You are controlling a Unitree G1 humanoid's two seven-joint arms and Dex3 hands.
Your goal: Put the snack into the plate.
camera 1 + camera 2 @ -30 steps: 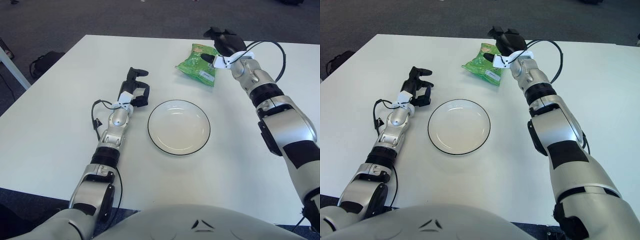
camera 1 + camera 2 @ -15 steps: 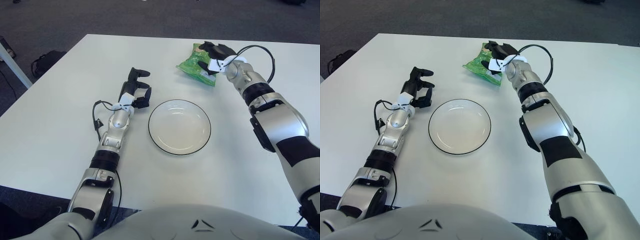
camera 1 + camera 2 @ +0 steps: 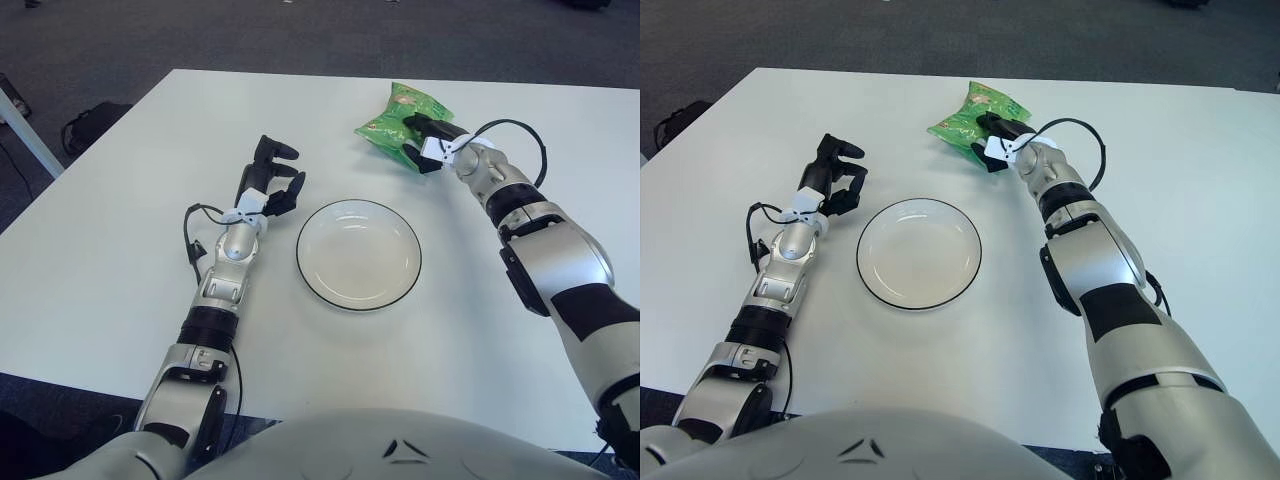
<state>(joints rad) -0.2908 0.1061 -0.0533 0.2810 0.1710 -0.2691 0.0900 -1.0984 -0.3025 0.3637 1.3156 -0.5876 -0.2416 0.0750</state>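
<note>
A green snack bag [image 3: 392, 122] sits on the white table behind the plate, its far end tilted up. My right hand [image 3: 427, 143] has its black fingers closed on the bag's near right edge. The white plate [image 3: 358, 253] with a dark rim lies empty at the table's middle. My left hand [image 3: 273, 178] shows to the left of the plate, fingers loosely spread and holding nothing.
The white table [image 3: 120, 230] stretches wide to the left and right of the plate. Dark carpet lies beyond its far edge. A black bag [image 3: 90, 122] sits on the floor at the left.
My right hand came down from above the bag's far right corner and closed on its near edge. The bag's far end has lifted slightly. My left hand barely moved.
</note>
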